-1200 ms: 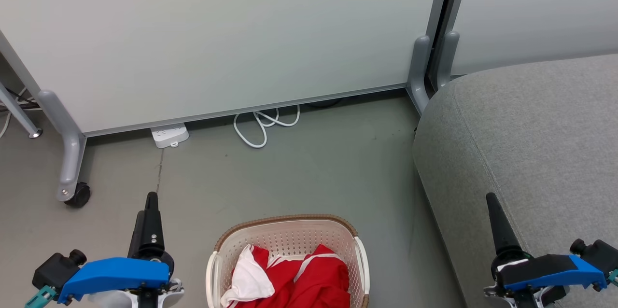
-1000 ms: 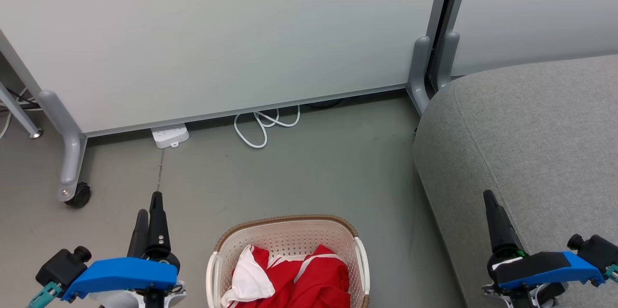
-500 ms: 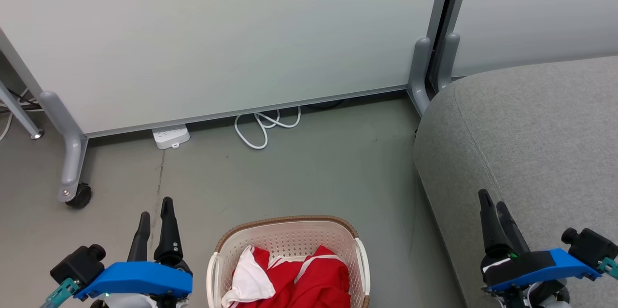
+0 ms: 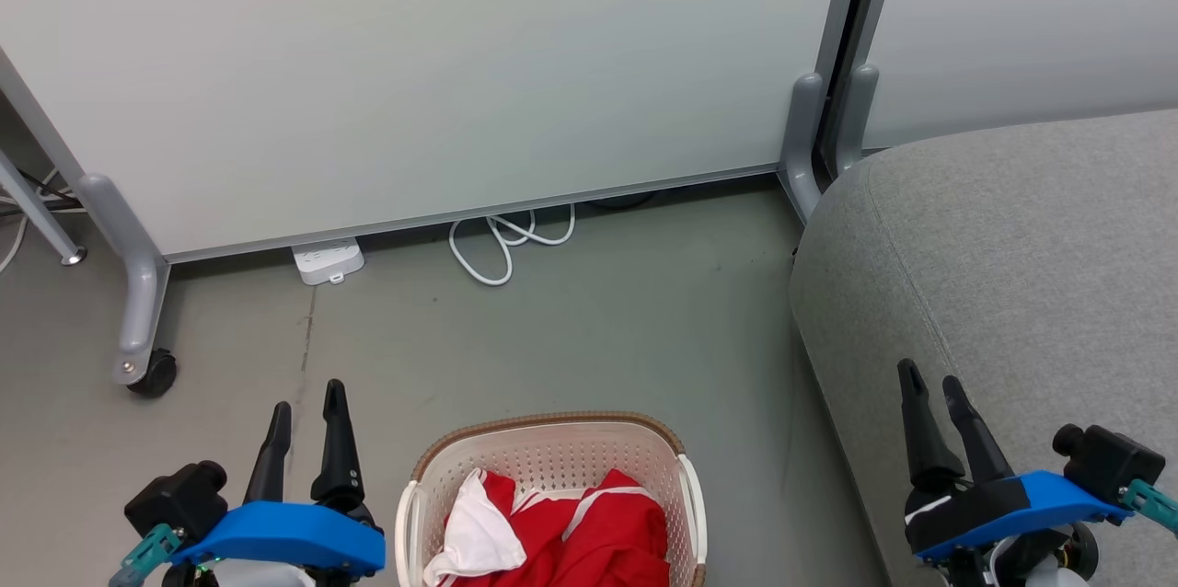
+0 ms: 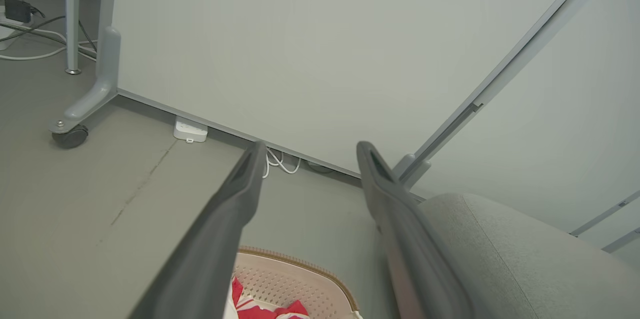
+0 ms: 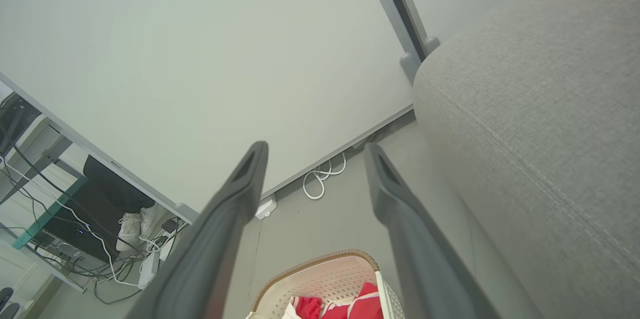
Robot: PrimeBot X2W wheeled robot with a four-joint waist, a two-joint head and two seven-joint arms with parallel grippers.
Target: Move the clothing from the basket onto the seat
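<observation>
clothing [image 4: 603,536]: red with white stripes and a white panel, bunched inside the basket, at 6 o'clock of the head view.
basket [image 4: 550,422]: cream, perforated, brown rim; stands on the floor [image 4: 571,329], apart from the seat.
seat [image 4: 1031,247]: light grey cushion with a seam, at 3 to 4 o'clock of the head view.
left jaws: apart, gripping nothing; at 7 o'clock, just beside the basket's left side, the left fingers [image 4: 337,449] pointing toward 12.
right jaws: apart, gripping nothing; at 4 to 5 o'clock, the right fingers [image 4: 920,440] seen against the seat's near left edge.
partition [image 4: 442,63]: pale panel on a grey frame at 12 o'clock; castor [image 4: 152,377] at 9 o'clock.
power strip [image 4: 329,261]: white, at the partition's foot, 11 o'clock of the basket.
cable [image 4: 502,248]: white, looped on the floor, 12 o'clock of the basket.
</observation>
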